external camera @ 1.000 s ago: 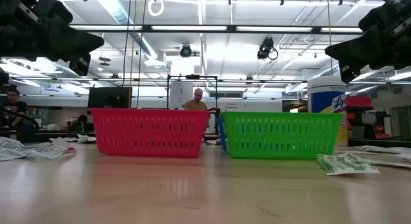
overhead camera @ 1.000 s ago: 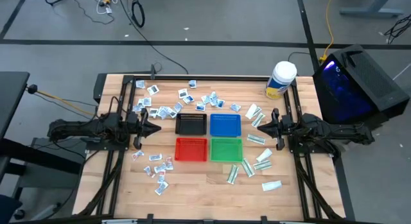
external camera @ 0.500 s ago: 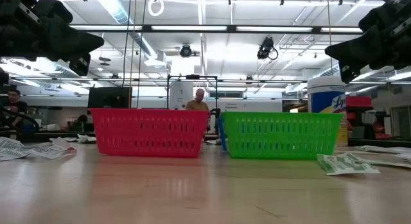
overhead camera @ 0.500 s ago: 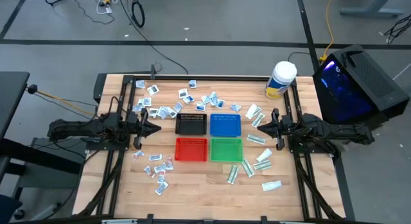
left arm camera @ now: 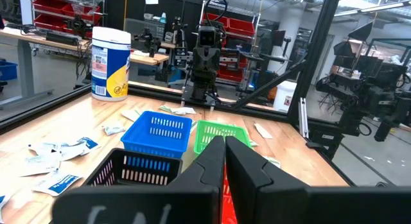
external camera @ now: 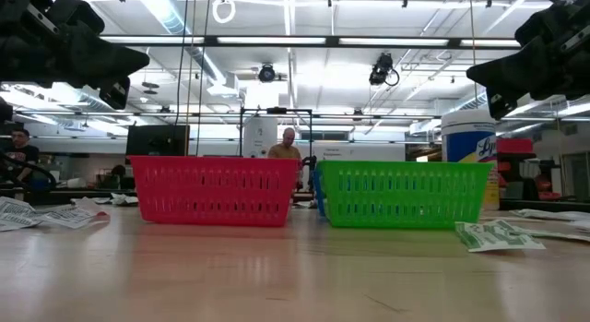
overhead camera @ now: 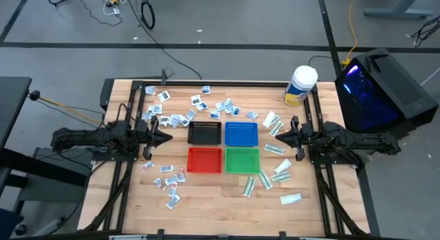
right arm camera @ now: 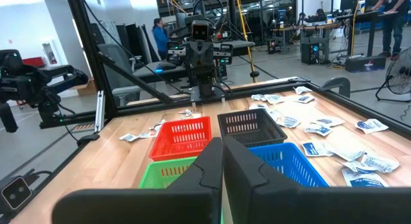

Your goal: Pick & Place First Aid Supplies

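Note:
Squarish white first aid supplies with bluish print (overhead camera: 196, 101) lie scattered on the table's far and left parts, fewer near the left front (overhead camera: 169, 184). Longer white-and-green packets (overhead camera: 274, 177) lie on the right side. My left gripper (overhead camera: 169, 137) hovers shut at the left edge, pointing level toward the trays. My right gripper (overhead camera: 276, 137) hovers shut at the right edge, facing it. Neither holds anything. In the wrist views each gripper's fingers (left arm camera: 223, 161) (right arm camera: 221, 161) meet in the middle.
Four mesh trays stand in the middle: black (overhead camera: 204, 133), blue (overhead camera: 241, 133), red (overhead camera: 205, 159), green (overhead camera: 242, 159). A big white jar with yellow label (overhead camera: 300, 86) stands at the far right corner. A black frame (overhead camera: 227, 82) runs along the table's edges. People show in the room behind.

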Action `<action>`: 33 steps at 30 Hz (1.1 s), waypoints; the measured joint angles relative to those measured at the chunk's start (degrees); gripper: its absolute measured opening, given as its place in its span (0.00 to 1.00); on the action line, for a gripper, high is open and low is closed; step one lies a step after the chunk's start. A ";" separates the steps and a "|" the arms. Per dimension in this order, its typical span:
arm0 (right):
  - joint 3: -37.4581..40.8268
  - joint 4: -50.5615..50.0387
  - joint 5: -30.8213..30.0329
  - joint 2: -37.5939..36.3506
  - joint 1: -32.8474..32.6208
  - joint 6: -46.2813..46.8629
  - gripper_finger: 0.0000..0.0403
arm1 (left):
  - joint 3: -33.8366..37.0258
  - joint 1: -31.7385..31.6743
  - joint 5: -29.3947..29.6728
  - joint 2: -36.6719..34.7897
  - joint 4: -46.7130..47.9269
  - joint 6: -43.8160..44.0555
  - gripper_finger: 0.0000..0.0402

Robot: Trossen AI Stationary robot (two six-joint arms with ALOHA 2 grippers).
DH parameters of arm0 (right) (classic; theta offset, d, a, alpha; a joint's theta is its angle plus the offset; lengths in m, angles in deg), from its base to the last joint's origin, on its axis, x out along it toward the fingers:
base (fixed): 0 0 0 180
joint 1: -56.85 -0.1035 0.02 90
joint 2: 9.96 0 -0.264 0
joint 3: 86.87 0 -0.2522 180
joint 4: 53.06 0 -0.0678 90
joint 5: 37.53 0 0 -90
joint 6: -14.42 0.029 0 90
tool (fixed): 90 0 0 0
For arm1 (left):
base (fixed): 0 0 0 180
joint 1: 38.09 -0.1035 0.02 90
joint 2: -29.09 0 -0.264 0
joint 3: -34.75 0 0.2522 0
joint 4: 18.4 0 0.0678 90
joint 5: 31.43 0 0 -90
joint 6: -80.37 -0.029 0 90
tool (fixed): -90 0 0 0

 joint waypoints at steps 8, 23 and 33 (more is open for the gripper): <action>0.00 0.00 0.00 -0.02 -0.01 -0.01 0.04 | 0.00 0.01 0.00 -0.01 0.00 0.00 0.05; 0.01 0.00 -0.01 -0.01 0.00 0.00 0.04 | 0.00 0.00 4.34 0.00 -4.33 0.00 0.05; 0.00 -0.01 -0.01 -0.01 0.02 0.00 0.04 | -4.94 0.00 5.89 0.00 -16.39 2.54 0.05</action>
